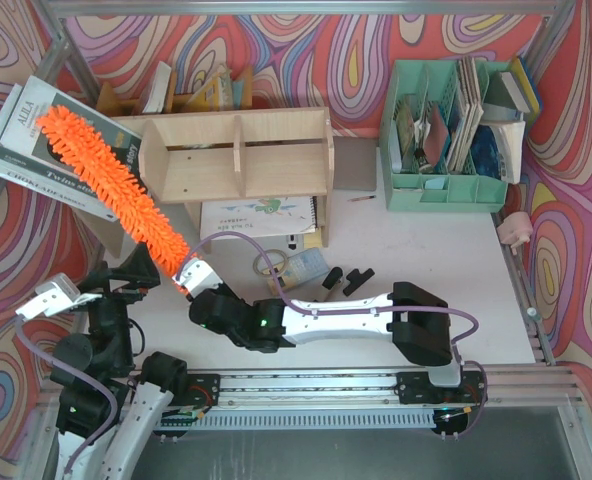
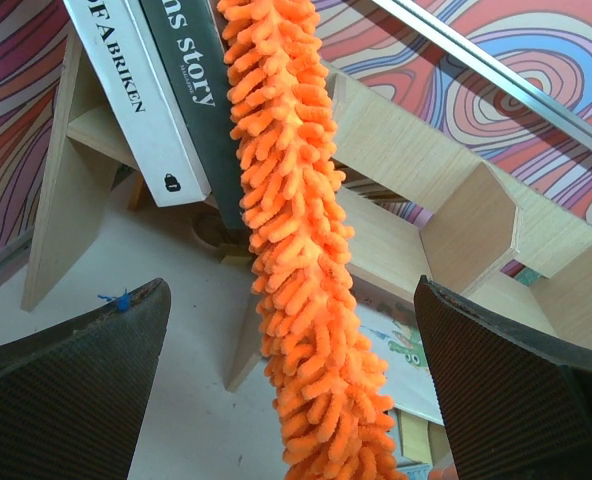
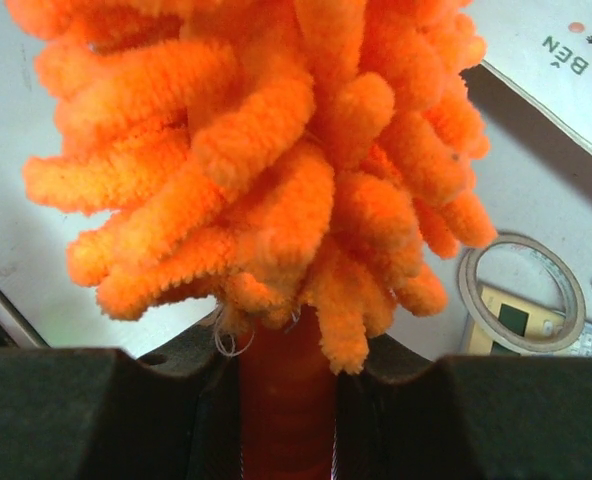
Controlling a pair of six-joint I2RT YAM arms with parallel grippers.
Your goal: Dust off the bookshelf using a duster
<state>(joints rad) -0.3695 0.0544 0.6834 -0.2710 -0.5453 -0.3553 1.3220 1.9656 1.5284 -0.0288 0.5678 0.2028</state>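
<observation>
The orange fluffy duster [image 1: 116,190] slants from the books at the far left down to the front of the bookshelf [image 1: 236,155], crossing its left end; whether they touch cannot be told. My right gripper [image 1: 188,280] is shut on the duster's handle [image 3: 286,400], just below the fluffy head [image 3: 256,150]. My left gripper [image 1: 126,278] hovers open to the left of it. In the left wrist view the duster [image 2: 296,250] hangs between the wide-apart fingers [image 2: 86,350] without touching them, and the plywood bookshelf [image 2: 466,220] stands behind.
Large books [image 1: 36,140] lean at the shelf's left end. A spiral notebook [image 1: 261,215] lies under the shelf. In front of it are a tape roll [image 1: 271,262] and black clips [image 1: 346,282]. A mint-green organiser [image 1: 446,130] with books stands at the back right.
</observation>
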